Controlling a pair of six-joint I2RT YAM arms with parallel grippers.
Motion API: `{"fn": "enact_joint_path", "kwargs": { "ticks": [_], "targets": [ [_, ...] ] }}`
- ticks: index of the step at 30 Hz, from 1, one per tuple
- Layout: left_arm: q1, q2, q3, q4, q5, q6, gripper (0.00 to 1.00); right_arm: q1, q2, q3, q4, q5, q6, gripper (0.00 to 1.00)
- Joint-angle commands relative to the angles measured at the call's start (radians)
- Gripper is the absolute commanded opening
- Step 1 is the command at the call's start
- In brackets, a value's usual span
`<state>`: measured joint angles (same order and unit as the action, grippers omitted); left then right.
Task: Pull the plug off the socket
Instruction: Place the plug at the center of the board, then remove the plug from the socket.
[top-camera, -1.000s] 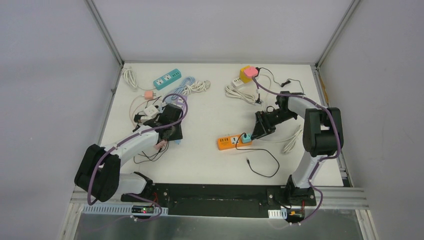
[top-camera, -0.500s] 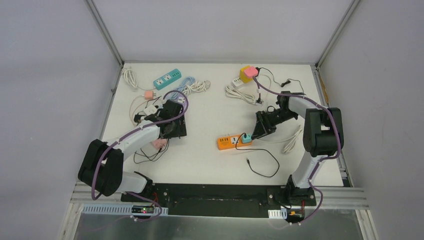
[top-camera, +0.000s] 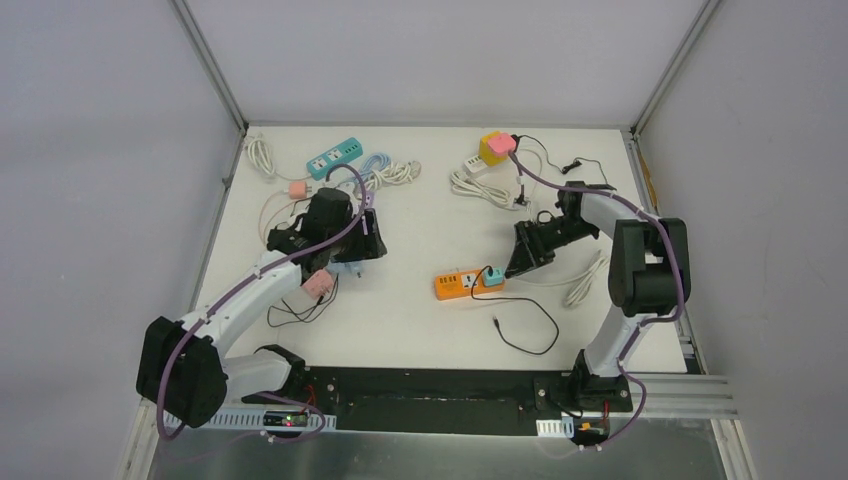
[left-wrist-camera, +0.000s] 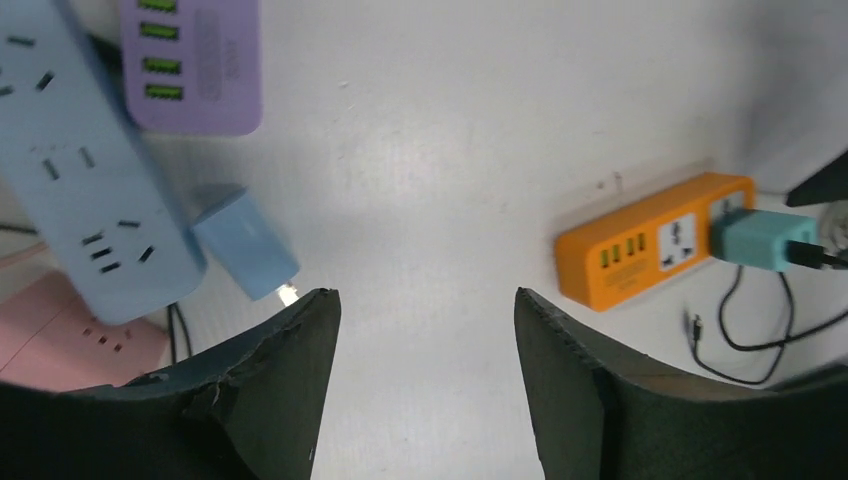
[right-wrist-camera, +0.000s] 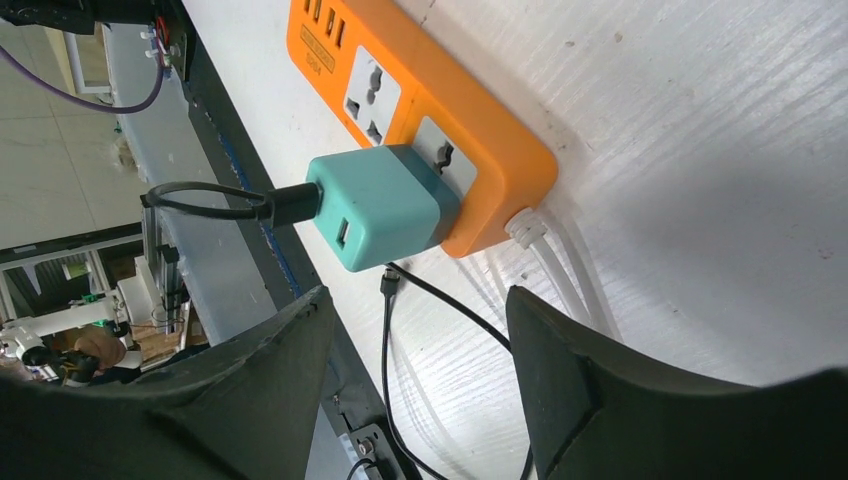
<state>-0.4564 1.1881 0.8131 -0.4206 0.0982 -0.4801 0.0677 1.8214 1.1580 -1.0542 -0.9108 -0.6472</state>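
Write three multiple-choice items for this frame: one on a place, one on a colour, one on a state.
1. The teal charger is: A. plugged into the orange power strip; B. lying unplugged; C. lifted in the air.
2. The cable in the charger is: A. white; B. black; C. pink.
3. The right end effector is: A. shut on the charger; B. shut on the cable; C. open, holding nothing.
Answers: 1 A, its body stands on the strip's socket face; 2 B, a black connector enters its side; 3 C, its jaws stand apart, short of the charger.
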Motion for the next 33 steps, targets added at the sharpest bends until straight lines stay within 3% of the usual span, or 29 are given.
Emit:
{"fn": "enact_joint_path", "kwargs": {
  "ticks": [1, 5, 10, 16, 18, 21, 23, 26, 29, 33],
  "targets": [
    [0.007, -0.062, -0.04, 0.244, 0.201, -0.019, 0.66, -0.008, -0.074, 0.021, -0.035, -0.056, -0.068, 0.67],
    [0.004, -0.08, -0.132, 0.521, 0.323, -0.093, 0.71, -0.008, -0.095, 0.03, -0.059, -0.06, -0.107, 0.67],
    [-0.047, -0.044, -0.138, 0.6, 0.373, -0.074, 0.74, -0.007, -0.115, 0.072, -0.125, -0.071, -0.219, 0.68],
    [-0.22, -0.031, -0.14, 0.604, 0.211, 0.143, 0.82, -0.005, -0.11, 0.159, -0.46, -0.103, -0.787, 0.71],
    [-0.289, -0.037, -0.153, 0.618, 0.119, 0.256, 0.87, -0.004, -0.122, 0.15, -0.541, -0.107, -0.989, 0.77],
    [-0.364, -0.066, -0.208, 0.704, -0.028, 0.38, 0.99, 0.007, -0.164, 0.101, -0.513, -0.116, -1.147, 0.89],
    [-0.367, -0.09, -0.266, 0.804, -0.086, 0.374, 0.99, 0.032, -0.198, 0.064, -0.415, -0.099, -1.145, 0.93],
    [-0.367, -0.102, -0.335, 0.902, -0.126, 0.356, 0.99, 0.087, -0.268, -0.013, -0.171, -0.046, -0.985, 0.94],
    [-0.366, -0.08, -0.369, 0.935, -0.043, 0.366, 0.99, 0.14, -0.321, -0.086, 0.058, 0.018, -0.83, 0.95],
    [-0.367, -0.043, -0.409, 0.987, 0.038, 0.365, 0.95, 0.184, -0.311, -0.111, 0.18, 0.053, -0.711, 0.93]
  ]
}}
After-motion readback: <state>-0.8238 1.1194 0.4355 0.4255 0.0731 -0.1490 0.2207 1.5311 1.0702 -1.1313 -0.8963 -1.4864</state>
